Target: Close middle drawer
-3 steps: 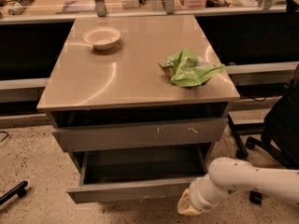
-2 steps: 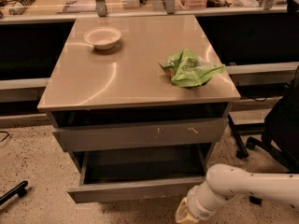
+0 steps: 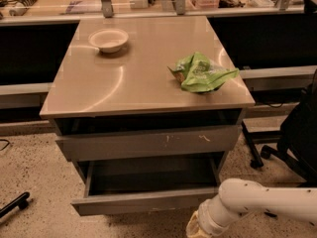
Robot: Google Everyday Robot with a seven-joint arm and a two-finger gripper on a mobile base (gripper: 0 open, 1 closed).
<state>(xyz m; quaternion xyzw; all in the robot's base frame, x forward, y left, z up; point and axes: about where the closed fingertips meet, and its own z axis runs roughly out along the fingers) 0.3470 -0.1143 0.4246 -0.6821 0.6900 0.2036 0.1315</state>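
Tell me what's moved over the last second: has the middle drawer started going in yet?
Not yet. The gripper has sunk a little lower and slightly left, down to the bottom edge of the view, near the right end of the middle drawer front panel. No grasp or release shows. The middle drawer is pulled out as far as before. The bowl and green bag on the cabinet top have not moved.

Only end effector (image 3: 196, 227) moved: slid down & left, now low by right end of middle drawer (image 3: 143, 201).
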